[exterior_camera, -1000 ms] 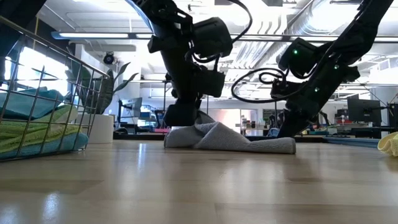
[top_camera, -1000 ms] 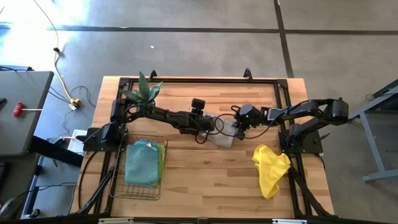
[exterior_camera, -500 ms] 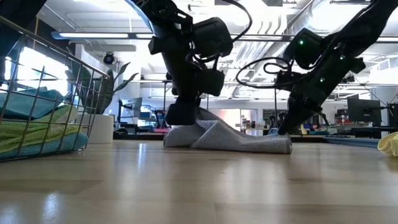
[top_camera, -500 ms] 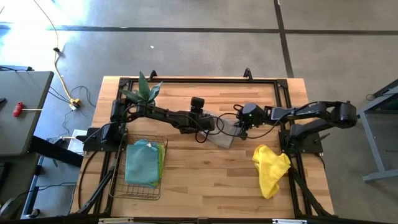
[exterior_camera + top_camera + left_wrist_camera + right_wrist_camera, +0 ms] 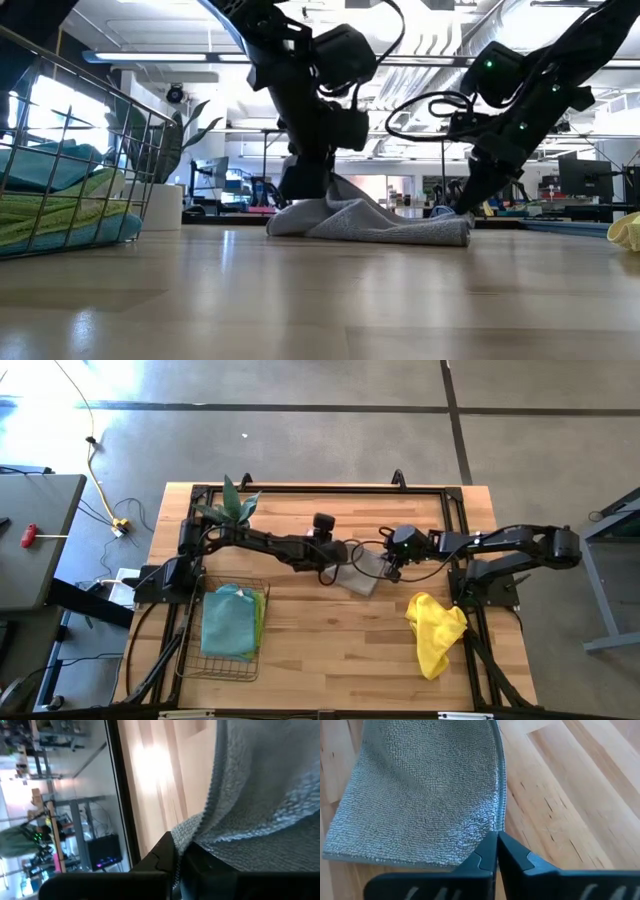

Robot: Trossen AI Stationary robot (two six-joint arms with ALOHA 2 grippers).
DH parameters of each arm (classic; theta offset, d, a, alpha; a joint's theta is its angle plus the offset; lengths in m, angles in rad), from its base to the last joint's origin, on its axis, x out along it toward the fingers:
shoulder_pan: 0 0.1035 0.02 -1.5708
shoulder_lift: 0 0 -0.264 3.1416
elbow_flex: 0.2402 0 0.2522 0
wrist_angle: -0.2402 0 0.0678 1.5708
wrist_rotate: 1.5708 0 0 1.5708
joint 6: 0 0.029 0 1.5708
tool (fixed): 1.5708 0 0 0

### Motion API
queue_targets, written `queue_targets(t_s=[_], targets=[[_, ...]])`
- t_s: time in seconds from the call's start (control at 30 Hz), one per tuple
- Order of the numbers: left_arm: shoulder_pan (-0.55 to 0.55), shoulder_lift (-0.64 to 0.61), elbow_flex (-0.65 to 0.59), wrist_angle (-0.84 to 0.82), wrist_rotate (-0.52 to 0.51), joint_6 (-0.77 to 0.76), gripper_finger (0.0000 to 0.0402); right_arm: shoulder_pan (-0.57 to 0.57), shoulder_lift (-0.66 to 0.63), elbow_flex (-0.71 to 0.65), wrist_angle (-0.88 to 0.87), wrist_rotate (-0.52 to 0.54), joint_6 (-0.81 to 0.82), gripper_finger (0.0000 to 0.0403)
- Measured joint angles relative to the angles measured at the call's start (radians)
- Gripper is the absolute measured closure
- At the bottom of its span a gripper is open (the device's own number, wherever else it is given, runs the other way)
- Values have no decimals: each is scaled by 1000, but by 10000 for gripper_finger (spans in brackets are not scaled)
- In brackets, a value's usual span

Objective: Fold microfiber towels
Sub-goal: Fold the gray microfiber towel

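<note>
A pale grey towel (image 5: 358, 573) lies bunched at the table's middle; it also shows in the low view (image 5: 372, 222). My left gripper (image 5: 338, 555) is shut on its left part and shows in the low view (image 5: 308, 192). My right gripper (image 5: 392, 567) is shut, empty, just above its right end, low at the table (image 5: 468, 212). A bright yellow towel (image 5: 436, 630) lies crumpled at the near right. Teal and lime green towels (image 5: 234, 620) lie stacked in the wire basket (image 5: 190, 660). My left gripper pinches the grey towel's stitched edge (image 5: 189, 831) between its two fingers, coming from above. That part is raised a little (image 5: 330, 190), and the cloth slopes slack from it down to the table on the right. My right gripper holds nothing, its two fingertips shut just over the grey towel's stitched edge near a corner (image 5: 498, 826), slanting down from the table's right. The cloth beyond the fingers lies flat on the wood (image 5: 420, 795).
A potted plant (image 5: 230, 508) stands at the far left, behind the left arm. The dark frame rail (image 5: 320, 488) runs along the table's far edge. Bare wood (image 5: 340, 650) lies between the basket and the yellow towel.
My left gripper has gone only slightly toward the table's right edge with the towel's left part, and the towel's shape is about the same. My right gripper has shifted a little toward the right edge and up, leaving the towel's right end down on the table.
</note>
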Motion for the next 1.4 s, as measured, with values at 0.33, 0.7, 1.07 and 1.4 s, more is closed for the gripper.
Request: queue_targets(t_s=[0.33,0.7,1.07,1.4], targets=[[14,0,0,-6,-39,-30,357,1,-1,0,42,0,22,285],[-5,-12,1,-31,-352,-86,276,184,26,0,74,-61,214,274],[-8,-46,6,-87,-54,-176,291,309,157,1,327,267,203,274],[-29,-73,11,-341,173,-338,298,308,411,4,493,256,200,274]])
